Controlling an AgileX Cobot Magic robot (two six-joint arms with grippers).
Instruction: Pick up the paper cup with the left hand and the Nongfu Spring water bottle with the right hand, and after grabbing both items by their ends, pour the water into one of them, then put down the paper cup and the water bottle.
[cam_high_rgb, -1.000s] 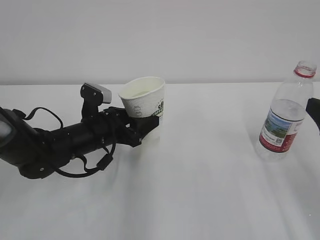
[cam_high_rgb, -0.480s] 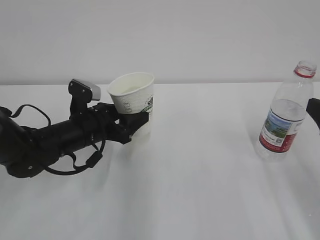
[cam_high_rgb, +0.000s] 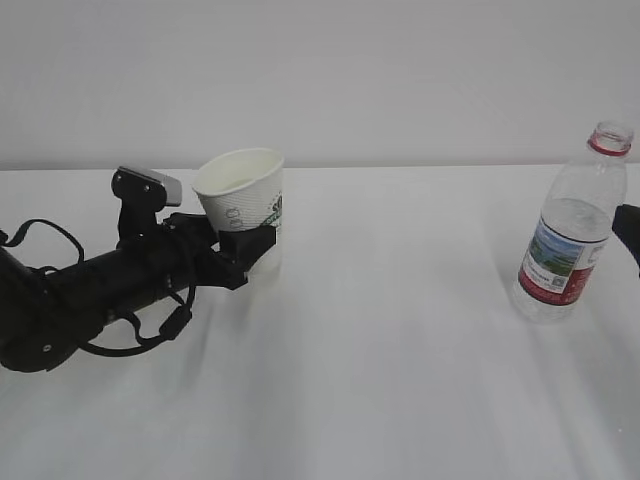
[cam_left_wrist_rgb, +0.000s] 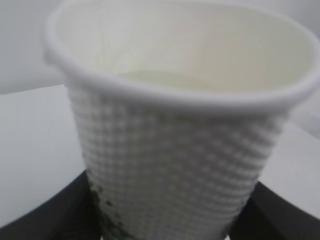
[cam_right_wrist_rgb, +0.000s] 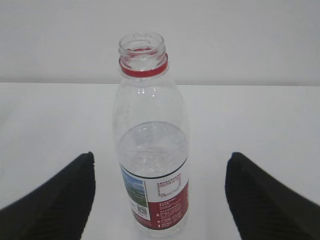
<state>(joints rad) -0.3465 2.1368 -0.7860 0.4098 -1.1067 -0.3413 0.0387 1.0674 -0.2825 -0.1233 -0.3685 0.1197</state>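
The white dimpled paper cup (cam_high_rgb: 243, 205) with green print sits between the black fingers of my left gripper (cam_high_rgb: 246, 250), which is shut on its lower part. It leans slightly left, its base near the table. In the left wrist view the paper cup (cam_left_wrist_rgb: 175, 150) fills the frame, with a finger (cam_left_wrist_rgb: 55, 217) at each lower corner and a pale surface inside. The Nongfu Spring water bottle (cam_high_rgb: 568, 235) stands upright and capless at the right, with clear water in its lower part. My right gripper (cam_right_wrist_rgb: 160, 200) is open; the bottle (cam_right_wrist_rgb: 152, 150) stands beyond its fingertips (cam_right_wrist_rgb: 55, 200), untouched.
The white table (cam_high_rgb: 400, 380) runs back to a pale wall. Only a dark edge of the right gripper (cam_high_rgb: 628, 232) shows at the exterior view's right border. The left arm's cables (cam_high_rgb: 130, 335) hang low over the table.
The left arm has carried the paper cup leftwards. The bottle and the right gripper have stayed in place.
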